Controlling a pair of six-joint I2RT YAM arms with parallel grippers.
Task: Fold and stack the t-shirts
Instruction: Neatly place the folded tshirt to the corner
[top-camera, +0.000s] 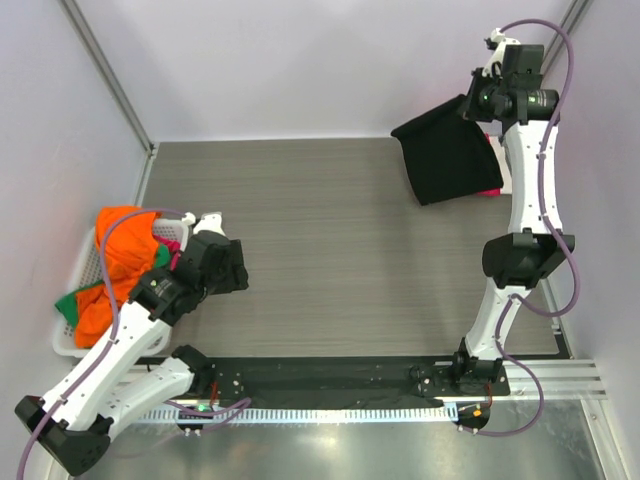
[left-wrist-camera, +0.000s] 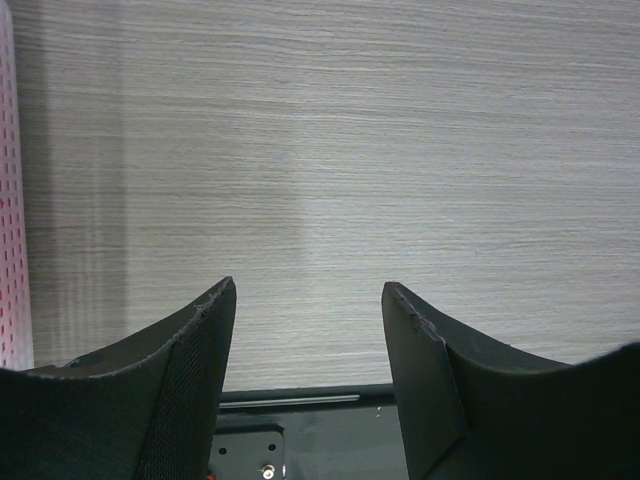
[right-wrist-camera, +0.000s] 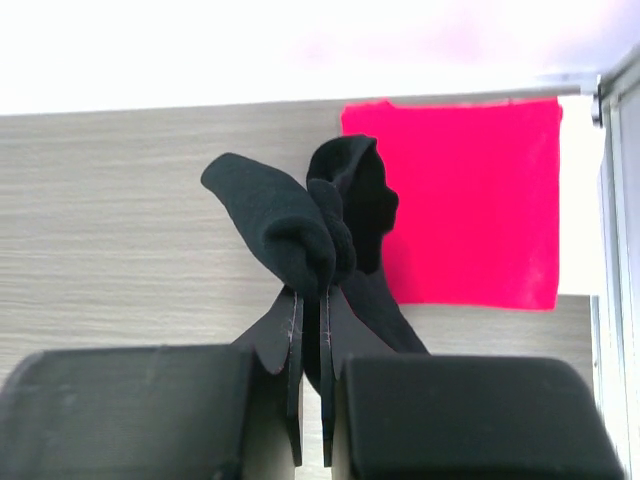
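Starting near, lower left of top view: L gripper (left-wrist-camera: 310, 290) jaws spread, holding nothing, over the table (left-wrist-camera: 420, 150), just beside the white basket (top-camera: 62, 342) w/ orange t-shirt (top-camera: 120, 240) heaped in it. Far, upper right: R gripper (right-wrist-camera: 312, 295) jaws pressed together, pinching the black t-shirt (top-camera: 445, 150), which drapes down-left from them. Folded crimson t-shirt (right-wrist-camera: 470, 200) lies just right of the jaws, prob. partly under the black. R arm far nearer.

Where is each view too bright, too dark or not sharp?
Right wrist: the wall at the top is washed out to white; the black t-shirt in the right gripper shows little detail. Left wrist: a shadow darkens the table on the left; its grain is sharp. Top external: glare on the metal strip at the near edge.
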